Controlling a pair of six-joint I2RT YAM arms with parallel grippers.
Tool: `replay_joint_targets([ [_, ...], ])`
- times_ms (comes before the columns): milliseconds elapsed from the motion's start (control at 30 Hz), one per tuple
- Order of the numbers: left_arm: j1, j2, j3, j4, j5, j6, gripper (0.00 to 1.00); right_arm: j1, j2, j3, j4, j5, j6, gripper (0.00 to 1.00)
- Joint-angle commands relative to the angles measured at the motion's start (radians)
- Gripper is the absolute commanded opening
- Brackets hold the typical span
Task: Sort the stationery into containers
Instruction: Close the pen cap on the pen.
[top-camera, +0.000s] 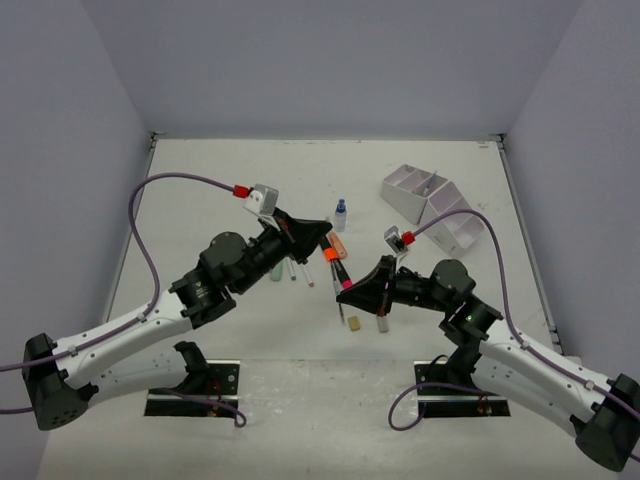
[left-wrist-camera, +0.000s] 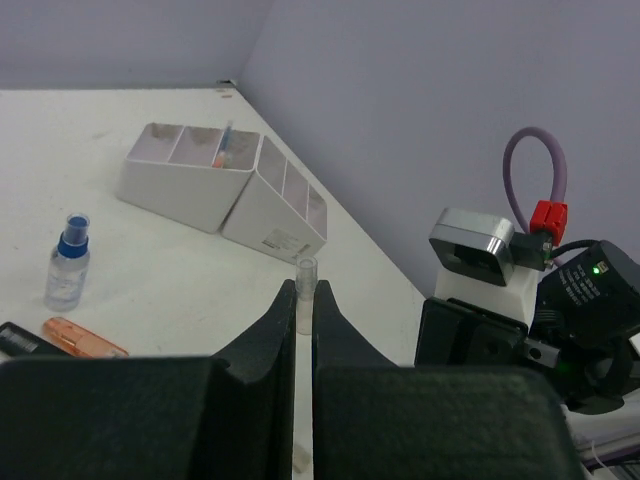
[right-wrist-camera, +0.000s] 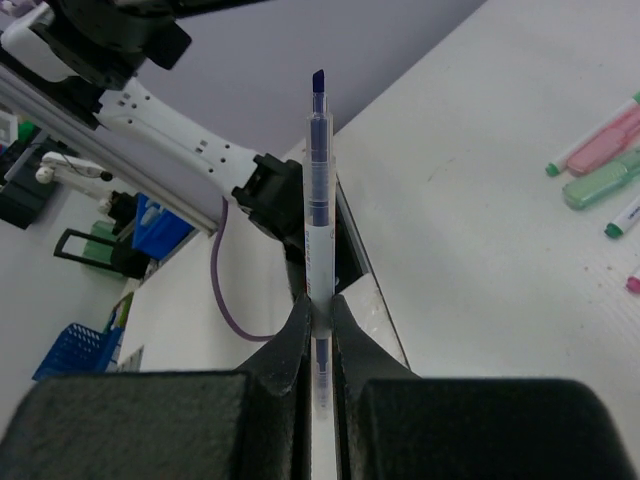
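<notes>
My left gripper (top-camera: 322, 234) is shut on a clear pen (left-wrist-camera: 305, 283) cap, whose end sticks up between the fingertips in the left wrist view (left-wrist-camera: 305, 292). My right gripper (top-camera: 349, 297) is shut on a clear pen with a blue tip (right-wrist-camera: 318, 190), which stands up from the jaws in the right wrist view (right-wrist-camera: 318, 306). The white organizer (top-camera: 430, 205) stands at the far right and also shows in the left wrist view (left-wrist-camera: 215, 185). A blue-capped bottle (top-camera: 340, 214) stands behind the grippers, a black marker with orange and pink (top-camera: 336, 263) is between them, and two small erasers (top-camera: 354, 322) lie in front of them.
Pink (right-wrist-camera: 603, 143) and green (right-wrist-camera: 598, 182) highlighters lie on the table beyond the right gripper. Thin pens (top-camera: 300, 270) lie partly under the left arm. The two grippers are close together at the table's middle. Grey walls enclose the table.
</notes>
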Motion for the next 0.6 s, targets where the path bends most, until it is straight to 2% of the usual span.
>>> replay_joint_targets([
  [0, 0.006, -0.025, -0.046, 0.177, 0.126, 0.029, 0.00, 0.009, -0.001, 0.006, 0.127, -0.009, 0.033, 0.00],
  [267, 0.005, -0.047, -0.051, 0.184, 0.199, -0.016, 0.00, 0.009, -0.030, 0.053, 0.005, 0.115, -0.011, 0.00],
  [567, 0.006, -0.049, -0.086, 0.190, 0.205, -0.053, 0.00, 0.009, -0.038, 0.073, -0.032, 0.127, -0.030, 0.00],
])
